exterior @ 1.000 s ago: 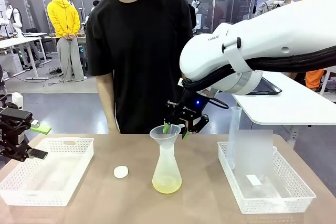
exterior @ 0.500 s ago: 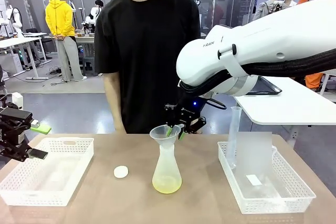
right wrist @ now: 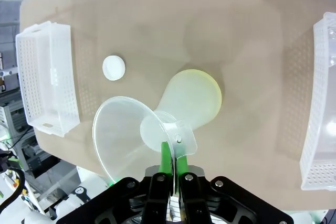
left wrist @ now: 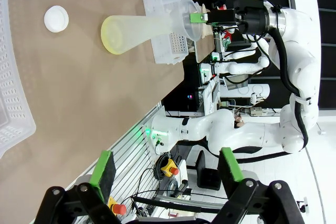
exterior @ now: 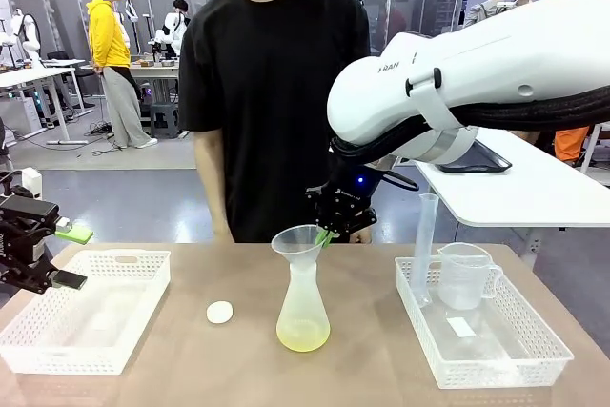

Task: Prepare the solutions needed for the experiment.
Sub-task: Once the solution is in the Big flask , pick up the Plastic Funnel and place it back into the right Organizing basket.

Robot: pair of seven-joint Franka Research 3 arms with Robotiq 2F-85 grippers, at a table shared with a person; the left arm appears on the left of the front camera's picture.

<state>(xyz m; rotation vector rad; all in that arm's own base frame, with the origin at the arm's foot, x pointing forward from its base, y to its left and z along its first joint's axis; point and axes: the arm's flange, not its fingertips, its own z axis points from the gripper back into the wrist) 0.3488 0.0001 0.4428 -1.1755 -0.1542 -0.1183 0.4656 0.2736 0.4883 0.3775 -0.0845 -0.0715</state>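
Observation:
A translucent conical flask (exterior: 303, 302) stands mid-table with the pale yellow solutions (exterior: 303, 335) in its bottom. A clear funnel (exterior: 297, 240) sits in its neck. My right gripper (exterior: 327, 234) is shut on the funnel's rim tab, seen from above in the right wrist view as the green pads (right wrist: 167, 157) pinching the tab beside the funnel (right wrist: 123, 132) over the flask (right wrist: 191, 98). My left gripper (exterior: 69, 256) hangs open at the far left by the left basket. Its wrist view has open fingers (left wrist: 102, 169) and the flask (left wrist: 142, 27) far off.
A white stopper (exterior: 219, 312) lies left of the flask. A white basket (exterior: 86, 331) sits at the left. Another basket (exterior: 496, 355) at the right holds a beaker (exterior: 465, 275) and a graduated cylinder (exterior: 425, 235). A person in black stands at the far edge.
My right gripper has closed its fingers onto the funnel's rim tab. The person has shifted slightly. The left arm has not moved.

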